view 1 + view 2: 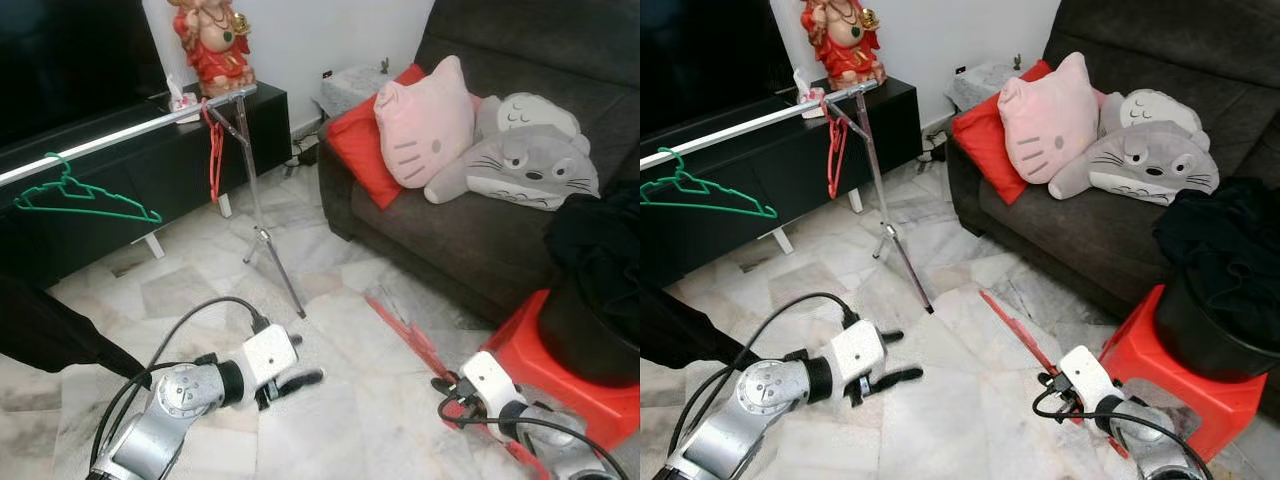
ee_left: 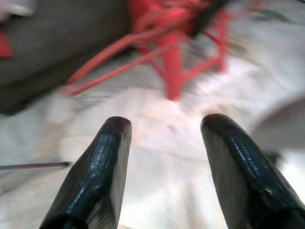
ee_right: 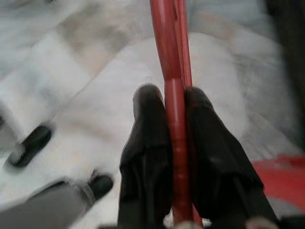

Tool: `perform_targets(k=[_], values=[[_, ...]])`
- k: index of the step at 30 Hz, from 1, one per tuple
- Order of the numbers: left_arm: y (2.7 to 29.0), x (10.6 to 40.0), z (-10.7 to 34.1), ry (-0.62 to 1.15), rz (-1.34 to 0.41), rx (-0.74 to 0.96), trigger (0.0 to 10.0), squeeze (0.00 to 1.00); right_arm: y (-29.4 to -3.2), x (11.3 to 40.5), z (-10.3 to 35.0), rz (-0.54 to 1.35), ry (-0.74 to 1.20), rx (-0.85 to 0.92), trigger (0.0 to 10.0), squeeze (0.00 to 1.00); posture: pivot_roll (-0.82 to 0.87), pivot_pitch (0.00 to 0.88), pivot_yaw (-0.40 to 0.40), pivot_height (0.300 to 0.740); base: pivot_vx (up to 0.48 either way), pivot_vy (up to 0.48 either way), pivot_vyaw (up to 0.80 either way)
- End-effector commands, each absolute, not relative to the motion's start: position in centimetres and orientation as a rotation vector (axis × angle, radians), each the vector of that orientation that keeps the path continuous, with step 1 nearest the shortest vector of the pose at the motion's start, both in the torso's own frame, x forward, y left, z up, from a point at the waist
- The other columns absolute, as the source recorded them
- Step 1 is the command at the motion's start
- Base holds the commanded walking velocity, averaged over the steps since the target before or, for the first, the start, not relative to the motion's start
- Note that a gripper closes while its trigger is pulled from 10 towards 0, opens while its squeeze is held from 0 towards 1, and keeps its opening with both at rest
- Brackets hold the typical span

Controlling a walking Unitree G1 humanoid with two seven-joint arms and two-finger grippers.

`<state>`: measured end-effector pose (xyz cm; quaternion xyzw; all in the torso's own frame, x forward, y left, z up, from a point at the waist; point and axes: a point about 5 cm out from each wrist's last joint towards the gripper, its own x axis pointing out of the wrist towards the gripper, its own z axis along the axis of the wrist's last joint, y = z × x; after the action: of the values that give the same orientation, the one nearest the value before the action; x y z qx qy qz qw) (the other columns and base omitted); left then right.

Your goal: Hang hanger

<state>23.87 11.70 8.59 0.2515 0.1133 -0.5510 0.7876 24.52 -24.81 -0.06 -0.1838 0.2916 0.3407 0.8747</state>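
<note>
The hanger (image 3: 172,119) was red plastic, thin and straight-armed, and the right gripper (image 3: 174,143) had its two fingers pressed against either side of it, low over the marble floor (image 1: 340,400) just in front of a red stool (image 1: 590,390). In the head views it ran as a slim red line from the gripper out across the tiles toward the sofa (image 1: 480,240); its hook could not be made out. The wrist picture was blurred, and its far end ran out of the top. The left gripper (image 2: 164,138) stood with its fingers well apart, holding nothing, near the floor to the left. A rail (image 1: 120,135) on a metal stand (image 1: 265,235) carried a green hanger (image 1: 85,200) and another red one (image 1: 215,150). A black bucket (image 1: 590,320) sat on the stool, cut off by the frame edge, dark cloth heaped in it
</note>
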Motion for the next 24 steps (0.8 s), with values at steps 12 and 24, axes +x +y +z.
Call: perform_targets(k=[12, 24], values=[[9.6, 24.1, 9.2, 0.247, -1.381, 0.464, 10.0, 0.00, -22.5, 24.3, 2.6, 1.191, 0.563, -0.331, 10.0, 0.00, -0.03, 0.000, -0.049, 0.740, 0.000, 0.000, 0.00], [8.5, 25.2, 9.3, 0.251, -1.432, 0.465, 10.0, 0.00, -20.8, 23.9, 3.2, 1.322, 0.557, -0.287, 10.0, 0.00, -0.04, 0.000, -0.064, 0.740, 0.000, 0.000, 0.00]])
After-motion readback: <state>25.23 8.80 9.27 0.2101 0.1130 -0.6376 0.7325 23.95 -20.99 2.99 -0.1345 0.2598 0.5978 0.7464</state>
